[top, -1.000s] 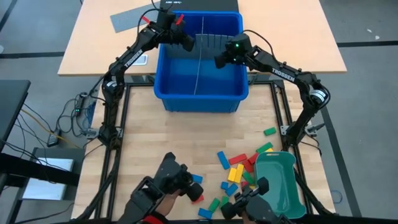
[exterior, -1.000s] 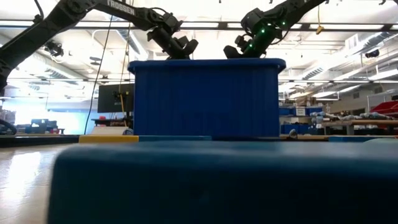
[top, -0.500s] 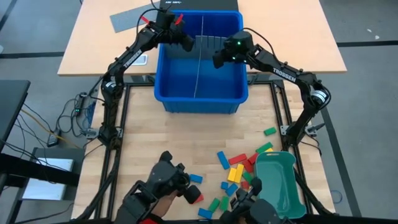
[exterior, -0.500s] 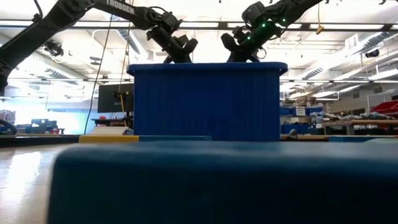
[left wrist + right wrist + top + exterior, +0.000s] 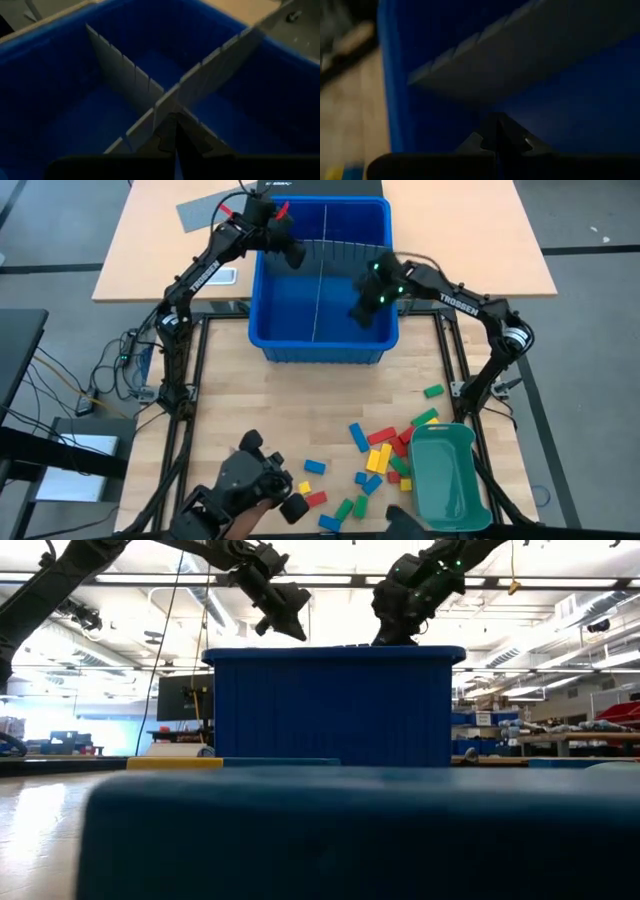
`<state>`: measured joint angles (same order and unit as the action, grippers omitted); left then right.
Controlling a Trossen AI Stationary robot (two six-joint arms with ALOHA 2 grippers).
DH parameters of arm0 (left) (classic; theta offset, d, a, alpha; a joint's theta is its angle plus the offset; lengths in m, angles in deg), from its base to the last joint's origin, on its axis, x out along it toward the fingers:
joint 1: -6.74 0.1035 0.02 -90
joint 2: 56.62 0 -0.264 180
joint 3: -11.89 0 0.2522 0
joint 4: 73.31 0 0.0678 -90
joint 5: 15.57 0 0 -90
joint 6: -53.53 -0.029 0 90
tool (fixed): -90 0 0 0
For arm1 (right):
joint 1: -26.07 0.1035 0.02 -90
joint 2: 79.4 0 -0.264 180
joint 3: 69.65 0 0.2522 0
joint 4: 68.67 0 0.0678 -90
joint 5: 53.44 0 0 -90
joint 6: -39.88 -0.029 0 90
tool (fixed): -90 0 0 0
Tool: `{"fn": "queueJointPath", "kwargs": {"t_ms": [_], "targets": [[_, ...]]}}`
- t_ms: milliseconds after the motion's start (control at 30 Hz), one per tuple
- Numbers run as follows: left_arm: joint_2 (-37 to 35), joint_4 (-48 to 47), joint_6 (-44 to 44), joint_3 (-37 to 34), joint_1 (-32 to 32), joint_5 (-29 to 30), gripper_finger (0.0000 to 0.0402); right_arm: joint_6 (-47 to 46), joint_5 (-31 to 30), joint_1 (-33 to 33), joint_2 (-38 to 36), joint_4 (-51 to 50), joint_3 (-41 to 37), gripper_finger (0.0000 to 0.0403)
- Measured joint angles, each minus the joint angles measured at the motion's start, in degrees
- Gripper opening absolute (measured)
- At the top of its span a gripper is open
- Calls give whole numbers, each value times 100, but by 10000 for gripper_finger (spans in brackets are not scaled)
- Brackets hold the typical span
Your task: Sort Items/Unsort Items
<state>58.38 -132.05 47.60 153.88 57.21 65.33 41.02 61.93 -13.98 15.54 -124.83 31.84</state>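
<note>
Over the blue bin (image 5: 322, 345), both arms are busy with the grey divider sheets (image 5: 131, 82) that cross inside it, while the blocks (image 5: 381, 455) lie loose on the surface on the near side of the bin, just beside the green tray (image 5: 447, 480); none is in the bin yet. The step in hand looks like seating the dividers, and doing it well means pressing each sheet straight down along its slot, not sideways, so the cross stays square and the four compartments stay even.

The left gripper (image 5: 174, 131) hangs above the far-left corner of the bin, over the crossing of the two sheets; its fingers are pressed together with at most a sliver between them, and nothing shows between them. The right gripper (image 5: 494, 131) is lower, inside the bin's right half, close to the edge of a divider sheet; its fingers are fully together and hold nothing that I can see. Whether either tip touches the sheet is unclear.
</note>
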Motion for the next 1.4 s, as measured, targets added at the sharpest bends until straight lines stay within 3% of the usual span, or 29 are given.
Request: {"fn": "queueJointPath", "kwargs": {"t_ms": [200, 467, 700, 867, 1000, 1200, 1400], "targets": [[-86, -229, -143, 9, 4, -58, 14, 334, 126, 530, 7, -783, -442, 1], [-192, -566, -159, 9, -3, -282, 14, 12, 148, 1319, 2, -924, -797, 0], [-438, -536, -555, 13, -39, -1042, 18, -220, 120, 1807, -19, -974, -807, 3], [-514, -482, -546, 22, -170, -1527, 44, -415, 158, 1864, -290, -1165, -618, 15], [-509, -457, -614, 22, -399, -1471, 81, -318, 181, 1742, -631, -1428, -189, 35], [-466, -59, -1108, -23, -830, -376, 151, -51, -247, 1351, -1134, -1689, 447, 81], [-245, 120, -1156, -98, -769, -339, 187, -58, -298, 914, -1496, -1695, 728, 118]]}}
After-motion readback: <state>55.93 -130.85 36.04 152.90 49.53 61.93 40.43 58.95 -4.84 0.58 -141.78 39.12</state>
